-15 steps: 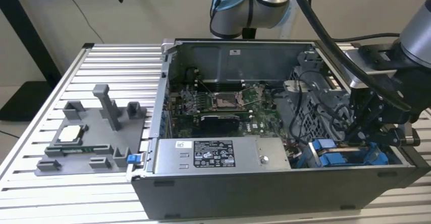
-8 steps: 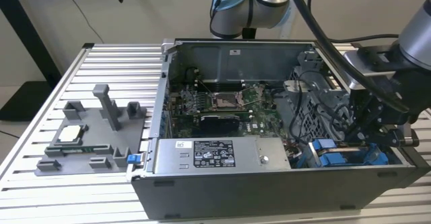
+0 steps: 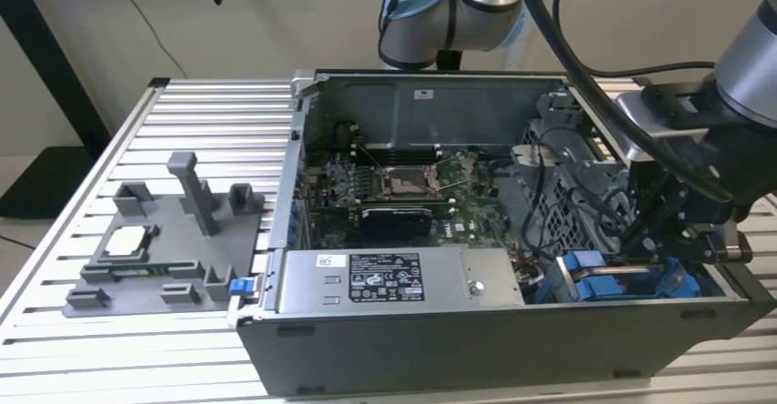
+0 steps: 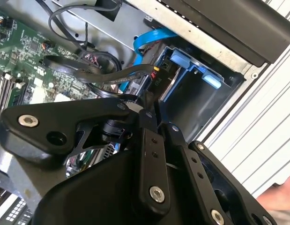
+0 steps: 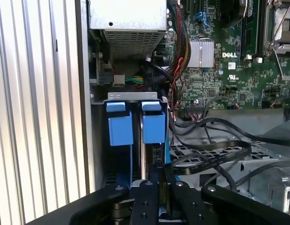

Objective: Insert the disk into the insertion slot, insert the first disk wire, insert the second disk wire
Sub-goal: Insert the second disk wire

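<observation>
Exterior view: the open computer case stands on the ribbed bench; the gripper is low inside its corner on the exterior view's right, above the blue frames.
First wrist view: two blue tabs at the mouth of the insertion slot; the disk stands on edge in the slot, in its blue frame.
Second wrist view: the fingers are narrow, nearly together, at a black connector; whether they hold it I cannot tell.
Beside: grey power-supply box.
</observation>
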`<control>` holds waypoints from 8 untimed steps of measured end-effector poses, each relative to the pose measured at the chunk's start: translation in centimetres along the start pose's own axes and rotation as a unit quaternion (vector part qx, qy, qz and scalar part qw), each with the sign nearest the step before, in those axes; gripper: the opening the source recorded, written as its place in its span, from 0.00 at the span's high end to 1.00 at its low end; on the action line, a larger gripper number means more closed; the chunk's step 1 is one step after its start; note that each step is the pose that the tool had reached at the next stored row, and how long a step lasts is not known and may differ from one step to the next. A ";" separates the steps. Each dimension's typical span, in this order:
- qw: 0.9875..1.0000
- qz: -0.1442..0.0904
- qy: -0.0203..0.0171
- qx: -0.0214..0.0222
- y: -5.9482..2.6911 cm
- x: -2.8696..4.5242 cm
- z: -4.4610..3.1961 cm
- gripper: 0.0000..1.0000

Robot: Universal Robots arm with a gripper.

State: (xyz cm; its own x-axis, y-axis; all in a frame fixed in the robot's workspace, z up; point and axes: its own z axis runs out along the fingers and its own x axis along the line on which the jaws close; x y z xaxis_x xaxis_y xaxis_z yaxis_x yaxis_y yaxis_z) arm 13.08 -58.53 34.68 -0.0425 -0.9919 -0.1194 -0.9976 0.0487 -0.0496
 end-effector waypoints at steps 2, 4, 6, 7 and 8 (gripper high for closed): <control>1.000 0.000 0.000 0.000 -0.01 0.00 0.05 1.00; 1.000 0.000 0.000 0.001 -0.01 0.01 0.11 1.00; 1.000 0.000 0.000 0.001 -0.01 0.01 0.18 1.00; 1.000 0.000 0.000 0.001 -0.02 0.02 0.20 1.00; 1.000 0.000 0.000 0.001 -0.03 0.02 0.24 1.00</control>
State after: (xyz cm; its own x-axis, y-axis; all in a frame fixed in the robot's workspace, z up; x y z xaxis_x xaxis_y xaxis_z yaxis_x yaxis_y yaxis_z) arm 13.12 -58.52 34.44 -0.0421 -0.9920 -0.1193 -0.9974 0.0487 -0.0524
